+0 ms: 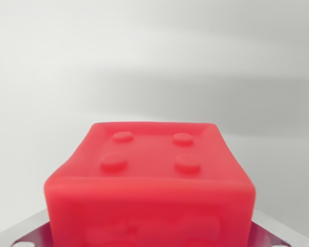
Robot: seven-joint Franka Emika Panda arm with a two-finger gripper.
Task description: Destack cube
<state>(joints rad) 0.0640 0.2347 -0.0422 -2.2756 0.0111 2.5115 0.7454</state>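
A red cube with four round studs on its top face is filling the lower middle of the wrist view, very close to the camera. Grey metal parts of the end effector are showing at both lower corners beside it. I cannot tell whether the fingers are pinching it.

The cube was bright red all over, its upper face carrying four raised round studs in a square pattern. The surface beyond it was plain pale grey-white.
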